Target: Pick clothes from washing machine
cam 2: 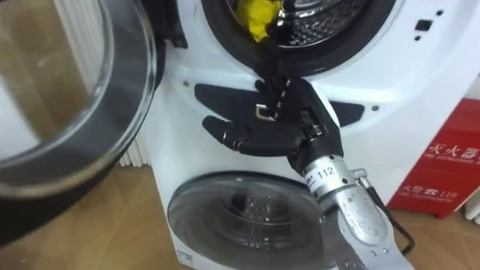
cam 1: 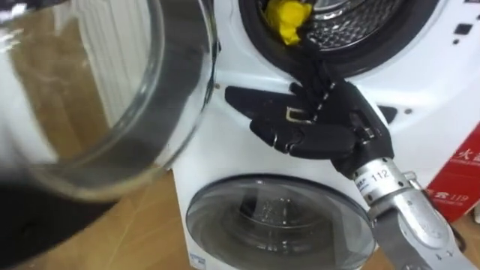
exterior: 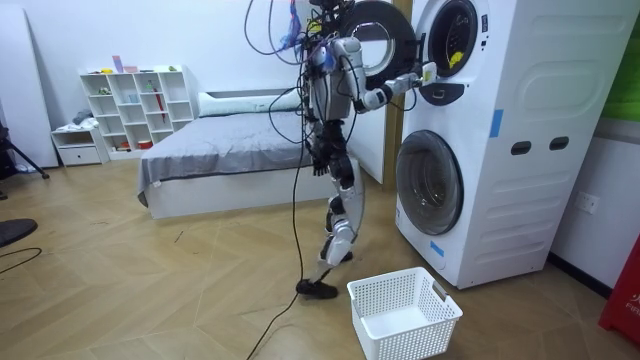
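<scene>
**Right hand below the open upper drum**

Right hand [cam 1: 322,124] before the washing machine's front panel, fingers straight and apart, pointing to 11 o'clock. Yellow garment [cam 1: 289,19] lies inside the upper drum [cam 1: 352,30], at 11 o'clock from the hand. The open glass door [cam 1: 112,90] hangs at 9 o'clock.

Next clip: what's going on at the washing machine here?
The robot stands at a stacked pair of machines, and the upper door is swung open. Its right robot hand is raised with fingers mostly straight, lying against the front panel just below the upper drum. A yellow garment lies at the drum's mouth, not yet grasped. A white basket waits on the floor near the robot's feet.
</scene>
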Controlling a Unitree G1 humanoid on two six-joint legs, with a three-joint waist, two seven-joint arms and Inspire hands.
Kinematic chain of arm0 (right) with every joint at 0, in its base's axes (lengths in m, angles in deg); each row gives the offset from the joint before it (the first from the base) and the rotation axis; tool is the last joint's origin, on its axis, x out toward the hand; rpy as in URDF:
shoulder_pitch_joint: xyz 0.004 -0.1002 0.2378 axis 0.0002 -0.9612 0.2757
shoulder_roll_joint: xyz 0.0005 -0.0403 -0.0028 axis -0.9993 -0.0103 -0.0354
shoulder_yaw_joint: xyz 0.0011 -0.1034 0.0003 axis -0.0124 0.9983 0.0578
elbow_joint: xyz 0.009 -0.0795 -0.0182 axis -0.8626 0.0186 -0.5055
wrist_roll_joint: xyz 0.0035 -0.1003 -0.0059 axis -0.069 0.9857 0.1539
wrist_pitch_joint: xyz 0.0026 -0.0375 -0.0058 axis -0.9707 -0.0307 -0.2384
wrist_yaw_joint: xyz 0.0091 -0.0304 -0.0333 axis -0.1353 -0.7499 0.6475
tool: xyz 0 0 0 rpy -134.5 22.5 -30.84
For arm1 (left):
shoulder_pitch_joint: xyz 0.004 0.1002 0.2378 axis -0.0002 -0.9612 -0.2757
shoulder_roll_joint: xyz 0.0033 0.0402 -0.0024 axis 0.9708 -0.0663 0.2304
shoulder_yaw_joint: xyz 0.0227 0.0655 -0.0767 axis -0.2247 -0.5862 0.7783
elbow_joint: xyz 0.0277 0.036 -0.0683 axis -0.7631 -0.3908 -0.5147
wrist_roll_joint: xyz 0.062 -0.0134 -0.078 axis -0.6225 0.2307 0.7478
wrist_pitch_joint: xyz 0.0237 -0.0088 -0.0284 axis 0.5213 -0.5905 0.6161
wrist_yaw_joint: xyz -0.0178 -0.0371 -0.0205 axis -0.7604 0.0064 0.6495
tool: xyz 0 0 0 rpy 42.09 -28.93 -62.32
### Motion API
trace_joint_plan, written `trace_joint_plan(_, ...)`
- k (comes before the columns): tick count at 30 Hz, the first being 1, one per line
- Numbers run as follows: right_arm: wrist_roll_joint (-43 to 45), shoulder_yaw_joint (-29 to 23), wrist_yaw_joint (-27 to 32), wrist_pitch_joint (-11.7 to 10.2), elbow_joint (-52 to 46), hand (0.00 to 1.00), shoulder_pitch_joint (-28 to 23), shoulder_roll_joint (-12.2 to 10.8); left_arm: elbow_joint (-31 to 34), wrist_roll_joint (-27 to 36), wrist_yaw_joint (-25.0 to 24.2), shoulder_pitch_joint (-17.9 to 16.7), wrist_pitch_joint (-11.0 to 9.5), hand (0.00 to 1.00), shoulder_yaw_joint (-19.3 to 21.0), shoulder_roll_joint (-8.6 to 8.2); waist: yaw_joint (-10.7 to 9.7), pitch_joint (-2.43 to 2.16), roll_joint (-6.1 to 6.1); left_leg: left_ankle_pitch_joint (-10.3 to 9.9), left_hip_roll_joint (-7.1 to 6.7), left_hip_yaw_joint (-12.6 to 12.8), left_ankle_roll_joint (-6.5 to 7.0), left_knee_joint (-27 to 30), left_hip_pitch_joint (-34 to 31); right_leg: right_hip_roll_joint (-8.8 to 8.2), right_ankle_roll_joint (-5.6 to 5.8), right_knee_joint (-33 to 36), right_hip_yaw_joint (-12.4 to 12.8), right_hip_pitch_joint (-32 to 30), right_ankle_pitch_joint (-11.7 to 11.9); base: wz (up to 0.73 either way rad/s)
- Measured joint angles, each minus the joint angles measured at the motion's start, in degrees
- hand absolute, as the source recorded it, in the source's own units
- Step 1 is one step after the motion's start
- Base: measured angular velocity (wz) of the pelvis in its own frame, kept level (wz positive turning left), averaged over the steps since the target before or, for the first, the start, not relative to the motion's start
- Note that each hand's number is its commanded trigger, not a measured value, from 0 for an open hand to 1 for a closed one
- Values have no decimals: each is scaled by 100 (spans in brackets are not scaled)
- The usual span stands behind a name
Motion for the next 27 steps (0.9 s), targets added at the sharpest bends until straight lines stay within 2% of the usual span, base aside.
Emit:
trace_joint_plan(2, 44, -42, 60, -162, 123, 0, -64, 17, 6, 6, 25, 40, -21, 0, -9, 33, -160, 17, 59, -71, -6, -40, 50, -92, 194, 20, 1, 247, 76, -75, 244, -13)
trace_joint_plan(3, 48, -115, 90, -216, 255, 0, -73, 36, 6, 3, 39, 99, -25, 0, -30, 68, -195, 23, 110, -81, 26, -57, 59, -197, 290, 58, 8, 252, 89, -101, 256, -22)
trace_joint_plan(4, 60, -144, 98, -218, 258, 0, -71, 54, 6, 16, 40, 152, -34, 0, -41, 86, -191, 15, 105, -82, 53, -56, 60, -231, 299, 104, -6, 193, 104, -144, 176, -19)
trace_joint_plan(6, 77, -216, 126, -194, 222, 0, -63, 94, 1, 76, 40, 322, -113, 0, -47, 109, -169, 27, 136, -77, 162, -46, 59, -333, 343, 359, -61, -155, 245, -501, -120, -9)
trace_joint_plan(7, 75, -217, 128, -166, 222, 0, -69, 94, 3, 73, 40, 329, -138, 0, -48, 103, -177, 21, 153, -78, 191, -41, 56, -359, 379, 433, -76, -341, 291, -574, -133, 0)
trace_joint_plan(8, 81, -225, 131, -93, 219, 0, -69, 104, 3, 74, 41, 329, -158, 0, -60, 78, -186, 19, 181, -80, 222, -40, 48, -418, 480, 532, -127, -828, 324, -667, -88, 7)
trace_joint_plan(9, 79, -223, 147, -35, 215, 0, -69, 114, -2, 73, 41, 296, -166, 0, -88, 62, -186, 21, 190, -90, 219, -31, 29, -490, 581, 583, -189, -1401, 376, -683, 201, 11)
trace_joint_plan(10, 73, -220, 143, -10, 215, 0, -71, 119, 3, 64, 41, 267, -160, 0, -98, 55, -189, 26, 198, -101, 211, -39, 12, -520, 644, 602, -217, -1519, 398, -701, 583, 3)
trace_joint_plan(11, 71, -182, 121, 62, 221, 0, -97, 122, 9, 60, 42, 107, -153, 0, -97, 11, -162, -65, 271, -105, 251, -61, -32, -641, 769, 670, -298, -1679, 379, -601, 693, -11)
trace_joint_plan(12, 45, -142, 57, 73, 217, 0, -96, 123, 7, 52, 43, 2, -131, 0, -88, -6, -151, -101, 360, -90, 325, -55, -77, -724, 845, 794, -341, -1909, 330, -417, 824, -17)
trace_joint_plan(14, -71, -114, -12, 67, 214, 0, -95, 124, 8, 53, 45, -160, -111, 0, 17, 5, -142, -95, 411, -52, 413, -43, -138, -833, 925, 874, -397, -2201, 310, -252, 949, -9)
trace_joint_plan(17, -126, -20, -51, 123, 215, 0, -63, 140, 0, -76, 70, -351, -72, 0, 21, 21, -109, -97, 352, -2, 499, 11, -228, -979, 1021, 978, -454, -2282, 308, -205, 997, -8)
trace_joint_plan(20, -186, -16, -196, 172, 214, 0, -37, 144, -90, -260, 70, -374, 2, 0, 20, 18, 3, -67, 274, -11, 586, 39, -317, -999, 1036, 1075, -556, -2432, 312, -133, 1063, -11)
trace_joint_plan(22, -190, -16, -228, 241, 172, 0, -36, 205, -114, -266, 69, -379, 20, 0, 20, 7, -27, -81, 220, -11, 616, 15, -354, -1000, 1033, 1089, -578, -2480, 300, -93, 1071, 3)
trace_joint_plan(24, -239, -17, -229, 452, -38, 0, -36, 388, -105, -265, 69, -375, 24, 0, 20, -46, -62, -87, 205, -5, 626, -50, -375, -1002, 1025, 1147, -596, -2562, 278, -52, 1075, 12)
trace_joint_plan(27, -325, -18, -275, 655, -333, 0, -36, 561, -100, -264, 67, -379, 23, 0, 21, -121, -107, -90, 202, -1, 629, -49, -384, -999, 1019, 1157, -603, -2579, 268, -88, 1070, 2)
